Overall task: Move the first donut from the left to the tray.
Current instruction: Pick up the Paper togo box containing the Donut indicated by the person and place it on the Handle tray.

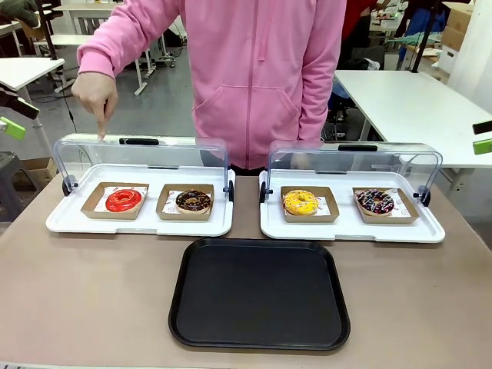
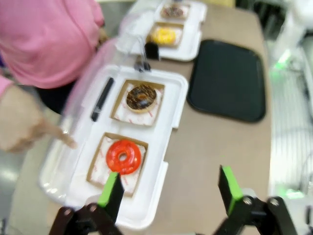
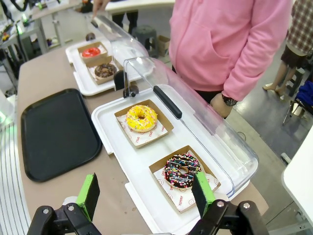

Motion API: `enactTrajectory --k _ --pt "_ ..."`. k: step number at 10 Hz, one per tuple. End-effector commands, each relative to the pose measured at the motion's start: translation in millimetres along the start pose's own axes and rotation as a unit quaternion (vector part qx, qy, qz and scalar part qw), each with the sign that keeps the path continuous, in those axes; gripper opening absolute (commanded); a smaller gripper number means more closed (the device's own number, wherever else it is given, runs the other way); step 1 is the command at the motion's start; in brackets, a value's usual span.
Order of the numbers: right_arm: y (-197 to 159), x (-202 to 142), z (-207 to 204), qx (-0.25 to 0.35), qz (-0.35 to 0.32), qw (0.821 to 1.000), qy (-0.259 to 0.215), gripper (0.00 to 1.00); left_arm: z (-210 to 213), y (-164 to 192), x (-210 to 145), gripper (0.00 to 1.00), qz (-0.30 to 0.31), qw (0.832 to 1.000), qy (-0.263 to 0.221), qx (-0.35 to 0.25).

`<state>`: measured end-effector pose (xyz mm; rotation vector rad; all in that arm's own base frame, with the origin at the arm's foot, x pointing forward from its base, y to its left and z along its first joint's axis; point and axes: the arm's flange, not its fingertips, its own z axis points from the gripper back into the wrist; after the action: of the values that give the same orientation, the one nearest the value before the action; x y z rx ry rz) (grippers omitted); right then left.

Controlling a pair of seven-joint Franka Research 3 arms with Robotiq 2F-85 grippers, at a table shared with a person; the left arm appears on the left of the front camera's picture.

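Now the red donut (image 1: 124,200) lies flat in its brown cardboard holder (image 1: 91,207), with the hole facing up. As a ring it has no long axis and points nowhere; the holder's longer side seems to run left to right. It sits at the left end of the left white tray (image 1: 138,226), just beside the chocolate donut (image 1: 193,201), under the raised clear lid (image 1: 138,156). The black tray (image 1: 260,294) lies nearer on the table (image 1: 77,307), in the middle, well apart from the donut, with its long sides left to right.

The front view shows the person's hand (image 1: 96,92) with 1 finger pointing down at the far left of the lid; in the left wrist view this hand is a blur. The front view also gives all 4 donuts in 1 row, with the yellow donut (image 1: 300,202) and the sprinkled donut (image 1: 375,201) on the right white tray (image 1: 354,227).

The left wrist view shows the left gripper (image 2: 170,177) above the near left side of the table, jaws wide apart and empty, 1 green pad in front of the holder's near edge. The right wrist view shows the right gripper (image 3: 145,178) above the near right side, its jaws also spread with nothing between them. That view also shows the person's other hand (image 3: 221,106), with a watch, hanging at the far side of the right tray.
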<state>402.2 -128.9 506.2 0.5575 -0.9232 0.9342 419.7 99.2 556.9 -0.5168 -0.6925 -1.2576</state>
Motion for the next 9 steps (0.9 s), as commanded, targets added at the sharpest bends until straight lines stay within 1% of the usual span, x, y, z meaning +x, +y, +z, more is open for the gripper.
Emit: enactTrajectory --k 1,2,3,4,5,6,7,9 --pt "-3.0 0.3 -1.9 -0.001 0.012 1.000 -0.017 1.00 -6.3 15.1 23.0 1.00 -0.039 0.992 0.110 -0.036" --pt "-3.0 0.3 -1.9 -0.001 0.012 1.000 -0.017 1.00 -20.4 16.0 30.3 1.00 -0.054 0.982 0.174 -0.042" --pt "-3.0 0.3 -1.9 -0.001 0.012 1.000 -0.017 1.00 -37.3 17.0 33.4 1.00 -0.070 0.969 0.234 -0.048" --pt "-3.0 0.3 -1.9 -0.001 0.012 1.000 -0.017 1.00 -51.6 16.5 33.5 1.00 -0.079 0.958 0.274 -0.035" --pt "-3.0 0.3 -1.9 -0.001 0.012 1.000 -0.017 1.00 -67.3 14.2 31.2 1.00 -0.090 0.952 0.293 -0.023" --pt "-3.0 0.3 -1.9 -0.001 0.012 1.000 -0.017 1.00 -84.2 14.7 24.9 1.00 -0.090 0.949 0.301 -0.013" --pt "-3.0 0.3 -1.9 -0.001 0.012 1.000 -0.017 1.00 -104.7 14.9 15.0 1.00 -0.093 0.949 0.300 0.004" --pt "-3.0 0.3 -1.9 -0.001 0.012 1.000 -0.017 1.00 -138.0 21.6 -2.8 1.00 -0.099 0.952 0.288 0.008"
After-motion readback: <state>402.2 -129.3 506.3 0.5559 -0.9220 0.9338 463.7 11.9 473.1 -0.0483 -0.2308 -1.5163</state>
